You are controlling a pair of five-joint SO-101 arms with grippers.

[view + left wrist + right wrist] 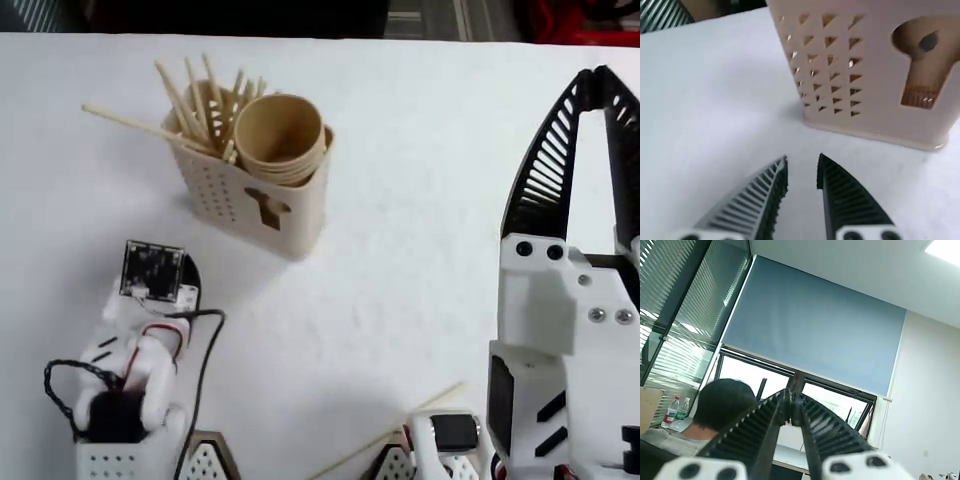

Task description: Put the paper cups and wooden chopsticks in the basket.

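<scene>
Pointing ceilingward, right gripper [793, 400], jaws together.

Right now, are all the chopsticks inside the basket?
No, one chopstick lies on the table, apart from the basket that holds the others.

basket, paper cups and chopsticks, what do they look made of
The basket looks like moulded plastic, matte cream: smooth walls, neat rows of triangular holes and a keyhole cutout. The paper cups look like uncoated brown paper, dull, with thin nested rims. The chopsticks look like pale bare wood, possibly bamboo: thin, straight, no gloss.
</scene>
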